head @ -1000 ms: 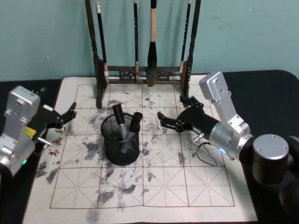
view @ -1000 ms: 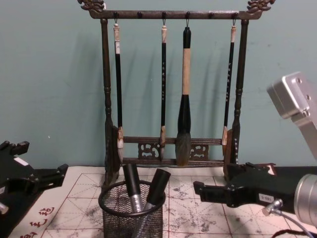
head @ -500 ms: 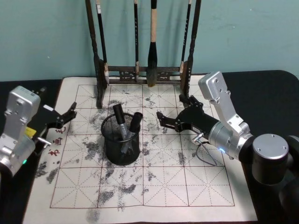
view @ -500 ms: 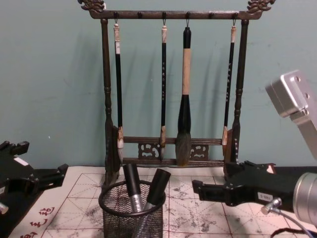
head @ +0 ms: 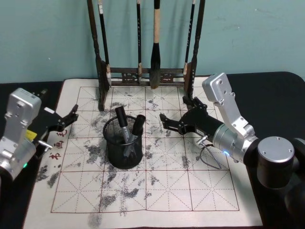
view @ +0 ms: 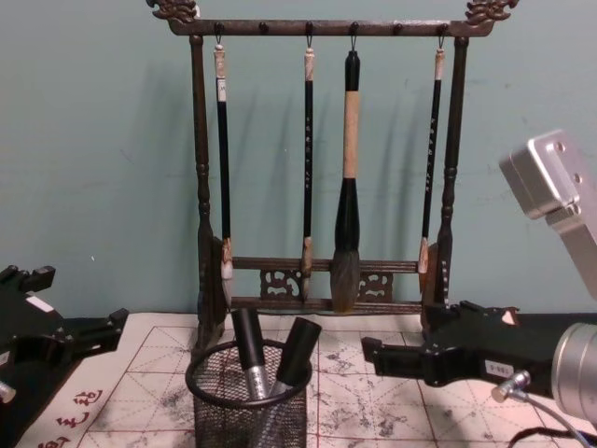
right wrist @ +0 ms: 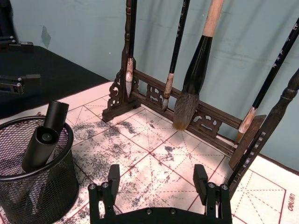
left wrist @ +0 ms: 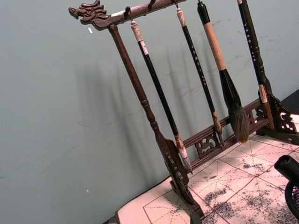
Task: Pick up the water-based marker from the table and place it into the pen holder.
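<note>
The pen holder (head: 124, 151), a black wire-mesh cup, stands on the ink-stained practice mat. Two black-capped markers (head: 123, 125) lean inside it, also visible in the chest view (view: 250, 347) and the right wrist view (right wrist: 46, 139). My right gripper (head: 175, 110) hovers open just right of the holder (right wrist: 28, 186) with nothing between its fingers (right wrist: 113, 176). My left gripper (head: 58, 103) rests open over the mat's left edge, away from the holder (view: 244, 411).
A tall dark wooden brush rack (head: 145, 74) with several hanging brushes stands at the back of the mat (head: 167, 191). Black table (head: 271, 95) surrounds the mat. A teal wall is close behind the rack.
My right gripper has shifted very slightly; the holder, the markers and the left arm stay as they were.
</note>
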